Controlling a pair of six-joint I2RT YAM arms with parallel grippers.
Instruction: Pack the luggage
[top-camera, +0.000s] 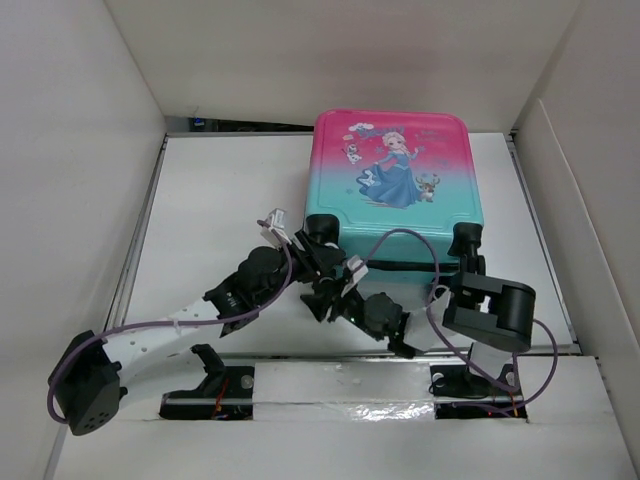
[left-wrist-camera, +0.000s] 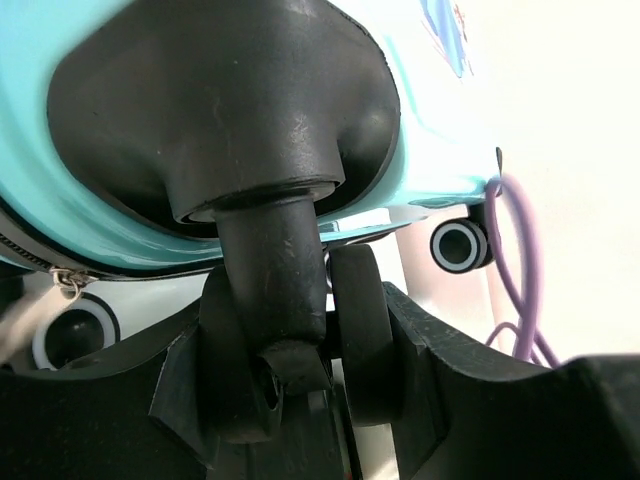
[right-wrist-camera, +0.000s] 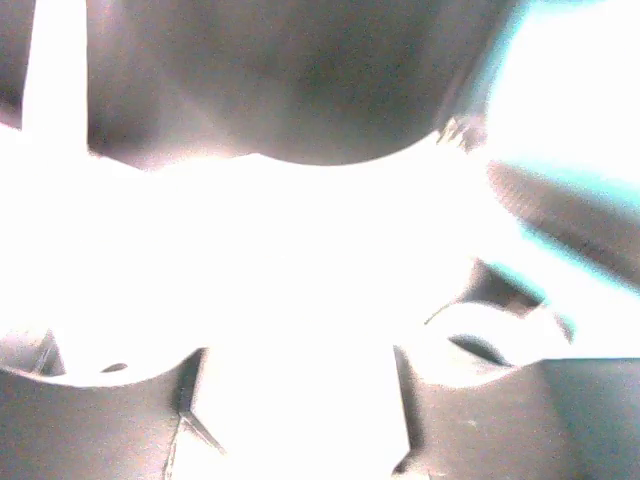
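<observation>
The left claw (left-wrist-camera: 300, 335) is clenched on a caster (left-wrist-camera: 360, 340). Its fingers (left-wrist-camera: 430, 380) bracket the twin black wheels from both sides, right under the wheel housing. The right claw (right-wrist-camera: 295, 380) shows two dark fingers standing apart, but glare washes out the gap, so I cannot tell whether it grips anything. It sits close to something dark, with teal shell at its 2 o'clock.

That caster belongs to the luggage (top-camera: 400, 170), on its 7 o'clock corner. A second wheel (top-camera: 468, 240) sits at the 5 o'clock corner. The luggage lies flat and closed, printed side up, at about 1 o'clock on the tabletop (top-camera: 220, 200).

The shell looks rigid, glossy and slippery, and probably light, so pinching a flat face would likely slide off. A caster gives firm purchase, but it swivels on its stem, so a pull there may pivot rather than drag the case straight. The zipper seam along the near edge looks the better hold for opening it.
</observation>
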